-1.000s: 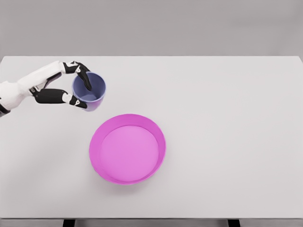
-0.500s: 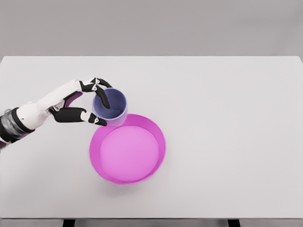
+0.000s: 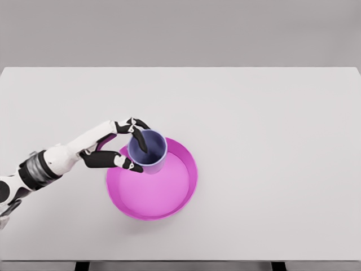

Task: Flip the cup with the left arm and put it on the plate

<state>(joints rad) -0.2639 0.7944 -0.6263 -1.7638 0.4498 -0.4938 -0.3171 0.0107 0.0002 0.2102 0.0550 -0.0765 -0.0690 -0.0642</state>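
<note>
Cup (image 3: 148, 151) upright, pinched at the rim in my left hand (image 3: 120, 148), over the plate (image 3: 181, 192); just needs lowering.

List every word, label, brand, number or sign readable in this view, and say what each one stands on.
None: no text, label, number or sign shows anywhere.
The cup, held in the left hand, is plain blue-purple.
The plate is plain magenta.
The table is bare white.
</note>
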